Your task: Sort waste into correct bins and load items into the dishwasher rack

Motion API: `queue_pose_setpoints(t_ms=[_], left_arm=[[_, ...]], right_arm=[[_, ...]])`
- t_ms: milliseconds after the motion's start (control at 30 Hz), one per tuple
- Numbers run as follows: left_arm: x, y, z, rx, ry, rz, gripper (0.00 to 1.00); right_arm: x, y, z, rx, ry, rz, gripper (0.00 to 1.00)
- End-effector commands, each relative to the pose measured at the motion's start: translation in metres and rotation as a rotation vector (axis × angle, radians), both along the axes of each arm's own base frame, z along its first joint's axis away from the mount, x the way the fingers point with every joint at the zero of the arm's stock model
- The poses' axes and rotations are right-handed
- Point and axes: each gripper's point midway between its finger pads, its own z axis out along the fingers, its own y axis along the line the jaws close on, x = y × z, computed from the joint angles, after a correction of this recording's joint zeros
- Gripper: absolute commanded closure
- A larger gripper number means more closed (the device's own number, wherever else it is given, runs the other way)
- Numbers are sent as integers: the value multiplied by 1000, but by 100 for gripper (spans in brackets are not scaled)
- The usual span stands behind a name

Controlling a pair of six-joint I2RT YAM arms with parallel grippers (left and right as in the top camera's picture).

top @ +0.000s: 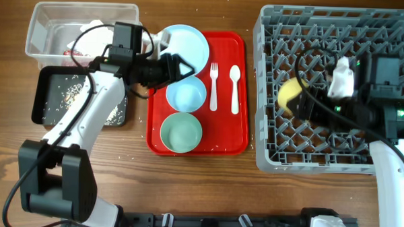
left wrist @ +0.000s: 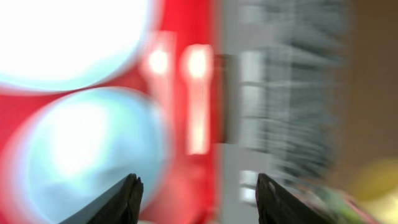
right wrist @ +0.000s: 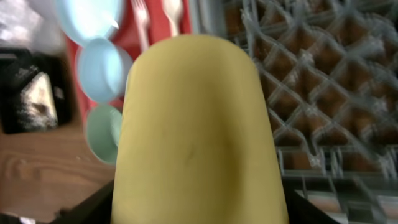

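My right gripper [top: 302, 97] was clamped on the yellow cup [right wrist: 199, 118], holding it over the left-middle of the dishwasher rack [top: 322, 155], apparently on its side. To seat it well, I judged I should turn its mouth downward, settle it between pegs rather than on top of one, and release only once it rested. My left gripper [left wrist: 199, 196] hung with fingers apart over the red tray [top: 238, 142], near the small blue bowl [top: 186, 94].

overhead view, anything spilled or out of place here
Yes: pale crumbs lie scattered loose on the wooden table, beside the black tray and along the red tray's lower edge, rather than in a container.
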Motion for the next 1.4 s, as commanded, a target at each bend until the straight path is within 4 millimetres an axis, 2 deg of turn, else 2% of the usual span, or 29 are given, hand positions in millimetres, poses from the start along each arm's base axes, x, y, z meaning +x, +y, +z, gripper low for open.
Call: queue_pose_setpoints(t_ms=[0, 133, 233, 333, 367, 500, 533, 600, 700, 733, 767, 833, 867, 900, 967, 1000, 1067, 1200, 1300, 1367], left_arm=[[14, 65, -30, 387, -27, 185, 39], [11, 73, -34, 428, -13, 201, 37], [11, 73, -34, 430, -14, 199, 37], [10, 73, -34, 431, -11, 198, 36], [10, 73, -34, 431, -10, 198, 36], [9, 73, -35, 432, -7, 197, 34], [8, 73, -35, 433, -3, 196, 34], [7, 74, -36, 435, 4, 195, 34], [8, 74, -35, 432, -2, 197, 33], [9, 74, -34, 431, -7, 198, 33], [11, 76, -28, 428, -16, 206, 33], [15, 81, -6, 415, -55, 233, 33], [16, 85, 8, 407, -80, 249, 33], [17, 90, 23, 396, -104, 274, 32], [13, 104, 48, 375, -139, 332, 31], [9, 116, 58, 372, -146, 368, 30], [2, 136, 62, 379, -127, 416, 27], [-4, 155, 56, 391, -79, 456, 23], [-6, 156, 55, 398, -73, 453, 21], [-5, 159, 54, 413, -74, 462, 20]], right_arm=[[-26, -2, -15, -101, 171, -61, 45], [-46, 8, -56, -193, 403, -56, 44], [-46, -7, -74, -289, 483, -91, 44], [-45, -8, -97, -317, 561, -86, 44], [-46, -8, -103, -320, 580, -82, 42], [-35, -2, -119, -300, 586, -47, 12], [-32, 0, -119, -293, 576, -47, 12], [-26, 4, -111, -272, 552, -37, 14], [11, 15, -67, -217, 392, -4, 19], [30, 23, -44, -184, 293, 5, 20], [54, 38, -16, -137, 161, 44, 23], [87, 73, 14, -80, -40, 110, 29], [96, 88, 17, -62, -85, 123, 34], [105, 106, 17, -38, -118, 142, 34], [120, 152, 1, -5, -138, 188, 35], [126, 172, -19, -13, -120, 217, 34], [137, 194, -64, -53, -65, 226, 34], [137, 212, -148, -68, 114, 214, 35], [131, 215, -180, -75, 193, 226, 41], [128, 218, -188, -83, 200, 241, 50]])
